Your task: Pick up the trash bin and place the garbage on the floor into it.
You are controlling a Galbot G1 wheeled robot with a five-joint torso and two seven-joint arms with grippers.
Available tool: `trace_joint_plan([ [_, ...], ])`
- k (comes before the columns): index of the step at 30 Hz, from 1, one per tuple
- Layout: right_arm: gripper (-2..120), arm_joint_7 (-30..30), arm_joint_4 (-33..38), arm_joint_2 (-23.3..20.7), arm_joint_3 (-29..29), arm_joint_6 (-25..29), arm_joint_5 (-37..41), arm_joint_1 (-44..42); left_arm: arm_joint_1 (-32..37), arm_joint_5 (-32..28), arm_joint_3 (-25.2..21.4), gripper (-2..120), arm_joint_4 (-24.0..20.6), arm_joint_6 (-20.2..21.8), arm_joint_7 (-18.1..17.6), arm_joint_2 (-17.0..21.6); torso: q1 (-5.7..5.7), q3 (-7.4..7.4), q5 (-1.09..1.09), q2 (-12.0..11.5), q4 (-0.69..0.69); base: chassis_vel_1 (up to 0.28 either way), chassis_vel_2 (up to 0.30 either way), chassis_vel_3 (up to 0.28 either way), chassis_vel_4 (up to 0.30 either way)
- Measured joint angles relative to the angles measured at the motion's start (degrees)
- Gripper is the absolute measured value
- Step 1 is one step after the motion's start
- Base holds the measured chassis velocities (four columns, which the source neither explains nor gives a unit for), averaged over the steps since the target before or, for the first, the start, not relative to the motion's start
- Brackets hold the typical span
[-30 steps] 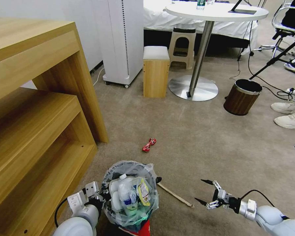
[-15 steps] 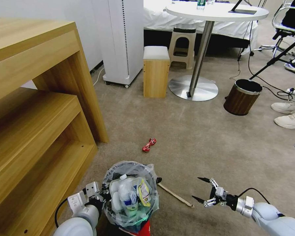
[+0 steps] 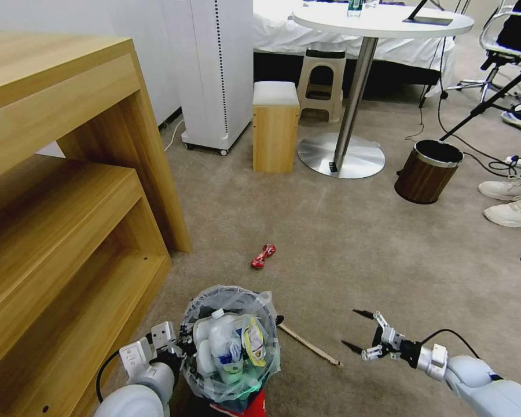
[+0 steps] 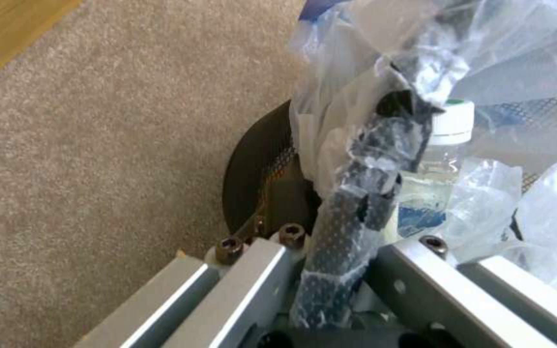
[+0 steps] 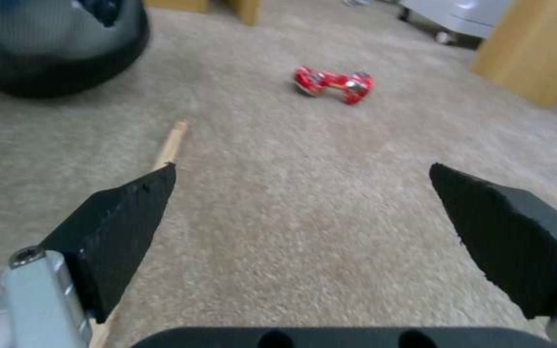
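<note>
Where the beige floor point(image 3: 341, 243) meets the robot's base, the trash bin point(image 3: 230, 347) sits low at the left, stuffed with bottles and wrappers, its bagged rim pinched between the left gripper's point(image 4: 330, 270) fingers. A wooden stick point(image 3: 309, 346) lies just beside it, and a red wrapper point(image 3: 263, 256) lies farther out. The right gripper point(image 3: 356, 331) hovers near the stick's far end, fingers spread wide and empty, seemingly just above the carpet.

Right gripper point(image 5: 301, 212) spread wide above beige floor point(image 5: 330, 193); red wrapper point(image 5: 333, 83) at 12 o'clock, wooden stick point(image 5: 170, 144) at 10.
</note>
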Motion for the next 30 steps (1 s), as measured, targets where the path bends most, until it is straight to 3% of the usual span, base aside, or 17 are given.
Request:
trace_joint_plan([
  [1, 100, 3.0, 0.4, 0.2, -0.2, 0.0, -1.3, -0.7, 0.1, 0.0, 0.0, 0, 0.0, 0.0, 0.0, 0.0, 0.00, 0.00, 0.02, 0.0, -0.01, 0.000, 0.000, 0.000, 0.000],
  [7, 100, 5.0, 1.3, 1.2, -1.4, -0.1, -1.1, -1.8, 0.5, 0.0, -0.4, 0, -0.5, -0.1, 0.0, 0.3, 0.00, 0.00, 0.04, 0.0, 0.00, 0.000, 0.000, 0.000, 0.000],
  [22, 100, 4.3, 2.3, 0.9, -5.3, -0.3, 1.7, -5.2, 0.3, -0.2, -0.5, 0, -0.5, -0.1, -0.1, 0.4, 0.00, 0.00, 0.00, 0.0, -0.01, 0.000, 0.000, 0.000, 0.000],
  [30, 100, 5.8, -1.4, -0.1, -6.8, -0.3, 3.6, -4.6, 0.0, -0.1, -0.1, 0, 0.1, -0.1, -0.1, -0.4, 0.00, 0.00, 0.01, 0.0, -0.01, 0.000, 0.000, 0.000, 0.000],
])
